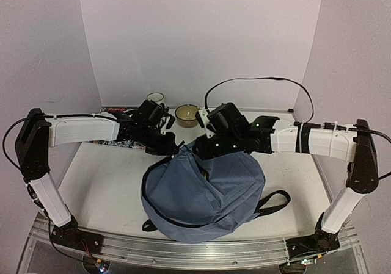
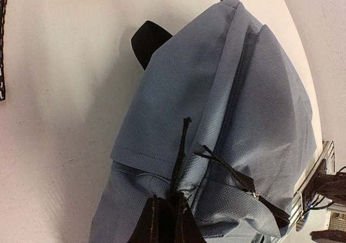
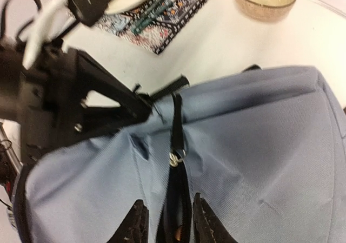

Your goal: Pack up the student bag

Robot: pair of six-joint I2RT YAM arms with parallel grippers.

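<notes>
The student bag (image 1: 201, 191) is a grey-blue backpack lying in the middle of the table. At its far top edge my left gripper (image 2: 167, 196) is shut on a thin black pull cord (image 2: 183, 145) of the bag, and its black fingers (image 3: 127, 105) also show in the right wrist view. My right gripper (image 3: 167, 197) is open just above the bag. Its two fingertips straddle the partly open black zipper line, a little below the metal slider (image 3: 175, 157) and its black pull strap (image 3: 175, 121). Nothing is between them. In the top view both grippers (image 1: 173, 146) (image 1: 206, 148) meet at the bag's top.
A tan bowl (image 1: 187, 114) stands behind the bag at the back of the table. A patterned placemat lies to its left under the left arm. A black shoulder strap (image 1: 275, 202) trails out to the bag's right.
</notes>
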